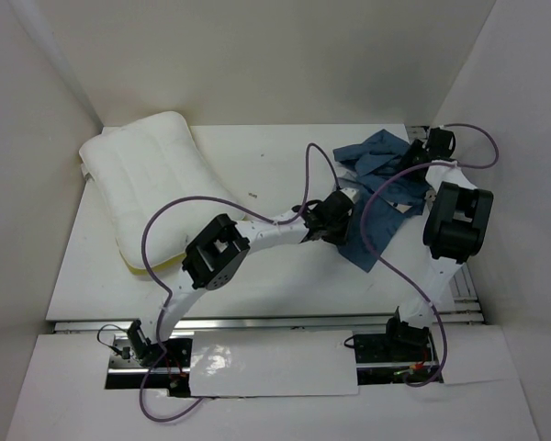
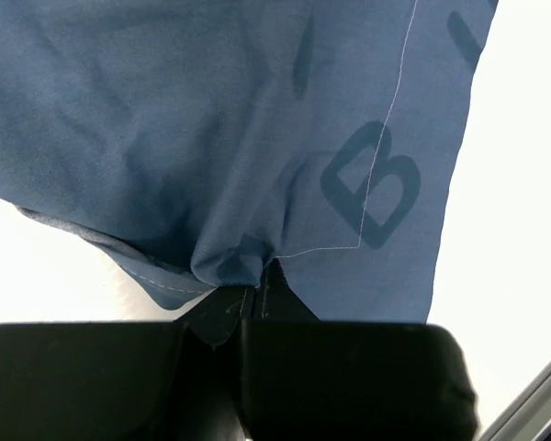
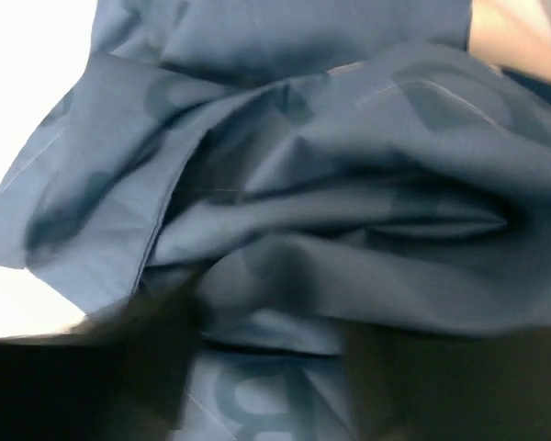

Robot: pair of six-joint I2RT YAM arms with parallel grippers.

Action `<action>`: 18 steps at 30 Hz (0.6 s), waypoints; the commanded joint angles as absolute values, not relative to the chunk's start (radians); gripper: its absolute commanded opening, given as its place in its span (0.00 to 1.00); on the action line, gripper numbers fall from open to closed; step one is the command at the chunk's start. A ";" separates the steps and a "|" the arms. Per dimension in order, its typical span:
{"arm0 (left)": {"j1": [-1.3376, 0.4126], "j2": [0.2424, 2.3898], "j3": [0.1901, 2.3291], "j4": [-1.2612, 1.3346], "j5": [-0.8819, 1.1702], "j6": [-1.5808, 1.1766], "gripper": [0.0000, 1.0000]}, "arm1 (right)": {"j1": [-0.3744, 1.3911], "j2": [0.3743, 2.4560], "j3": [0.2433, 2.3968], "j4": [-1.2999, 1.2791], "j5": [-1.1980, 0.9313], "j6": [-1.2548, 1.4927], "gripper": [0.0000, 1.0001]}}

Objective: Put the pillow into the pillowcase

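Note:
The white pillow (image 1: 150, 188) lies at the far left of the table, a pale-yellow seam along its near edge. The blue pillowcase (image 1: 383, 197) lies crumpled at the far right. My left gripper (image 1: 338, 217) reaches across to its left edge; in the left wrist view it (image 2: 255, 292) is shut on a bunched fold of the pillowcase (image 2: 257, 138). My right gripper (image 1: 411, 163) is over the pillowcase's far right part; in the right wrist view it (image 3: 275, 331) has its fingers apart, with folds of the pillowcase (image 3: 331, 184) between and beyond them. That view is blurred.
The white table (image 1: 257, 276) is boxed in by white walls on the left, back and right. A metal rail (image 1: 257, 322) runs along its near edge. Purple cables loop over both arms.

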State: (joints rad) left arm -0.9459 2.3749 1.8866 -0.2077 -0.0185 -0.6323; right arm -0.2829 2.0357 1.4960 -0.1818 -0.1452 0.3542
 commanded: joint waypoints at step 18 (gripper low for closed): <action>-0.399 1.915 2.295 -0.434 0.202 -0.465 0.00 | -0.351 2.003 2.403 -0.488 0.011 0.451 0.00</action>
State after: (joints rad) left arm -0.5377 2.0651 2.2200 -0.3767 0.1375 -0.4808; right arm -0.2893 2.0079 2.1300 -0.4107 0.0391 0.3977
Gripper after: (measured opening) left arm 0.038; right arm 0.011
